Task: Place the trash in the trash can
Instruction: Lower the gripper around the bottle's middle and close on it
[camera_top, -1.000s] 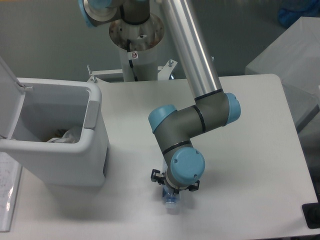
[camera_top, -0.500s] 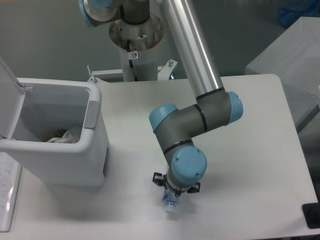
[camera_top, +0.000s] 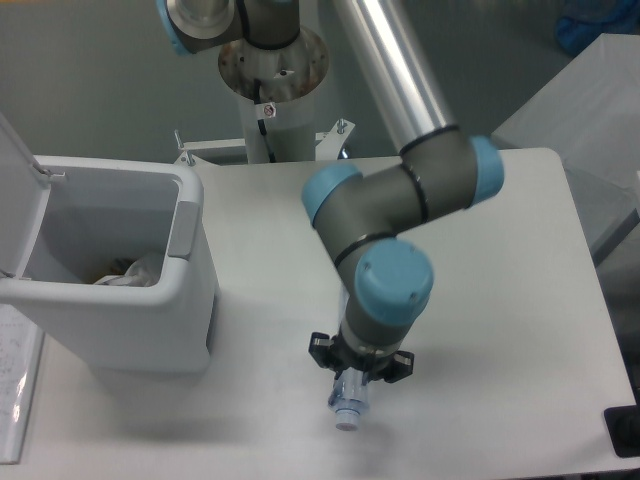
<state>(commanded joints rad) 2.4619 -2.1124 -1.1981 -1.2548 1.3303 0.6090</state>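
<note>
Bottle (camera_top: 349, 402) hangs directly under the gripper (camera_top: 356, 380), its long axis pointing toward the table's near edge, its cap end lowest and nearest the camera. The wrist hides the fingers, so whether they grip it I cannot tell. The open trash can (camera_top: 185, 305) stands well apart to the left.

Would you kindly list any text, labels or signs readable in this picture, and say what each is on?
No text can be read.
Small round red-and-white sticker on the robot's base column: too small to read.
Bottle under the end effector: no print legible.
Trash can: no visible lettering.
</note>
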